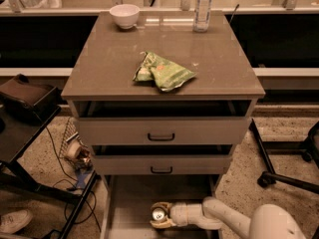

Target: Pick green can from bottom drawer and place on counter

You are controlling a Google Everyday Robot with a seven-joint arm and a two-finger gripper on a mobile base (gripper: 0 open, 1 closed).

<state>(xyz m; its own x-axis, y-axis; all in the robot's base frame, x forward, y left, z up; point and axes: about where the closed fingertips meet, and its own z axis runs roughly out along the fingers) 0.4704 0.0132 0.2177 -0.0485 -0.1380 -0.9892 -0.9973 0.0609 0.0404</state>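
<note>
Bottom drawer [128, 200], pulled out: green can [160, 214] upright on its floor, silver top showing, clasped between the fingers of the gripper [155, 215], with the arm reaching in from the right. Directly above: two handled drawers [161, 132], slightly ajar. Counter [107, 59]: snack bag [163, 72] at centre, white bowl [124, 15] and clear bottle [202, 8] at rear.

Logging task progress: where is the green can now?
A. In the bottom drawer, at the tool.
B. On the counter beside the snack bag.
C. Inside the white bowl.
A: the green can sits in the bottom drawer, with the tool right at it.
</note>
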